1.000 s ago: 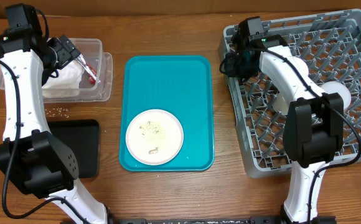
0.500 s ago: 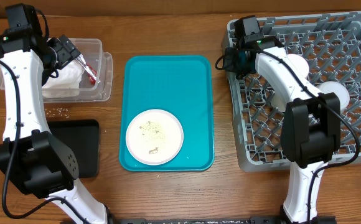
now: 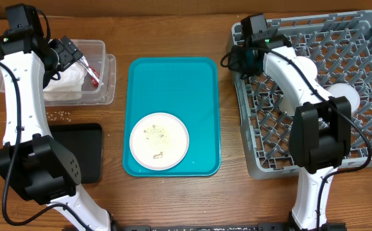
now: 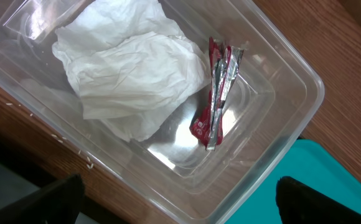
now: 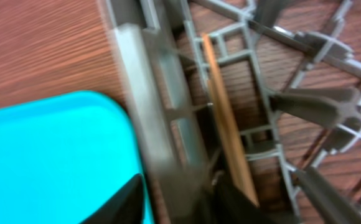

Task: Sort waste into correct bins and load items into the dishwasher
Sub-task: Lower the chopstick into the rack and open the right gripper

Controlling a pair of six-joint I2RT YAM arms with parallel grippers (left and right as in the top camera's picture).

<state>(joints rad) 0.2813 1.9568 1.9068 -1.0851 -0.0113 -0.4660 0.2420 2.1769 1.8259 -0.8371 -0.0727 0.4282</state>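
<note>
The left gripper, jaws spread to full width and holding nothing, hangs over the clear tub at the table's 10 o'clock. Inside the tub lie the crumpled napkin and the red-and-white wrapper. Loose rice crumbs lie on the bare wood between the tub and the black tray at 8 o'clock.

The plate rests at the 6 o'clock end of the teal tray, with more crumbs on its face. It is judged rigid, smooth and breakable. Grip it by the rim and keep it level, or the crumbs will slide off.

The right gripper is at the 10 o'clock corner of the dish rack, with its jaws either side of the rack wall. Whether they press on the wall cannot be told. A wooden chopstick lies just inside the wall.
</note>
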